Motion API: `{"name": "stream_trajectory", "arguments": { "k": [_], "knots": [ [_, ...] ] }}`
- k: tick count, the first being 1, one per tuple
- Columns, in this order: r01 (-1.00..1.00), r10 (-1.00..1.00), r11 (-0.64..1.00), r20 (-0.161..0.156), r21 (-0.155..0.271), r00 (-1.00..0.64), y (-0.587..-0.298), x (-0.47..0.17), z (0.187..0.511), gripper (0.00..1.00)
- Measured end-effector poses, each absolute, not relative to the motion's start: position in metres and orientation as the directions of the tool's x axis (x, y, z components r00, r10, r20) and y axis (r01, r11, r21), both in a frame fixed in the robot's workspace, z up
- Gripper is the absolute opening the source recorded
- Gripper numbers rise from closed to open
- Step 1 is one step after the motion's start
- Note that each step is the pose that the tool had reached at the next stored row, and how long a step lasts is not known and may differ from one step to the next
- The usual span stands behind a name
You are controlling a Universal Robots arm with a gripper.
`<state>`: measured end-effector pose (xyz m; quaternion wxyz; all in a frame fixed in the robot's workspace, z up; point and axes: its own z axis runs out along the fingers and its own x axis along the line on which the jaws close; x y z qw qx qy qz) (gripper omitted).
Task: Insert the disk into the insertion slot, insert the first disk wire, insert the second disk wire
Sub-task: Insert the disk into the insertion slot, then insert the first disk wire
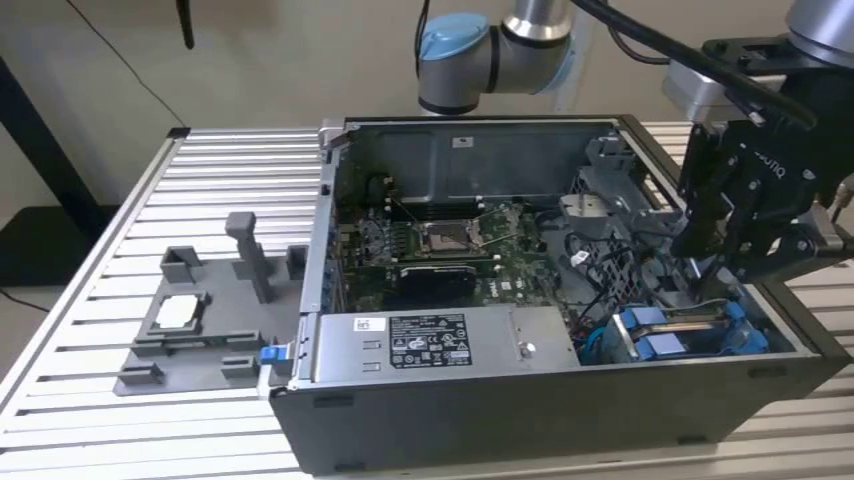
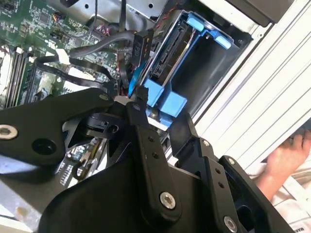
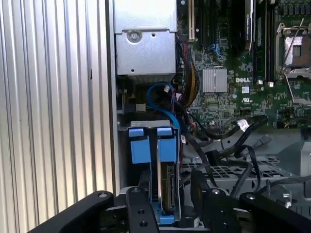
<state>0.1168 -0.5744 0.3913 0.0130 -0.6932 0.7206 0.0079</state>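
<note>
Your open dark grey computer case [image 1: 534,420] sits on a slatted metal table [image 1: 227,170], and the black gripper [image 1: 714,280] hangs inside the case at about 3 o'clock in the exterior view, directly over the drive cage. The disk [image 1: 694,325] stands on edge in the insertion slot [image 1: 747,335], at roughly 4 o'clock in that view, with its blue carrier tabs showing above the cage. In the first wrist view the gripper [image 3: 167,182] has its two black fingers [image 3: 138,208] spread apart, one on each side of the disk [image 3: 170,194], and they grip nothing. The second wrist view shows the same: the gripper [image 2: 159,112] has a clear gap between its fingers, just beside the disk [image 2: 167,53] seated against the slot's blue wall [image 2: 214,73]. Black cables [image 3: 228,141] lie loose across the perforated cage top near the slot; you cannot tell whether any is plugged into the disk. A grey fixture [image 1: 200,330] rests on the table at 9 o'clock in the exterior view, right beside the case. A person's hand [image 2: 286,158] shows beyond the table's edge in the second wrist view.
</note>
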Motion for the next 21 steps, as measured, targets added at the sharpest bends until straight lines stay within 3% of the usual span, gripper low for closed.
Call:
{"name": "stream_trajectory", "arguments": {
  "k": [9, 16, 21],
  "knots": [
    [-0.989, -0.999, 0.033, -0.04, -0.145, -0.027, -0.57, 0.115, 0.391, 0.46],
    [-0.982, -0.999, 0.028, -0.037, -0.187, -0.021, -0.548, 0.113, 0.389, 0.46],
    [-0.974, -1.0, 0.007, -0.007, -0.224, -0.006, -0.547, 0.111, 0.388, 0.46]
  ]
}}
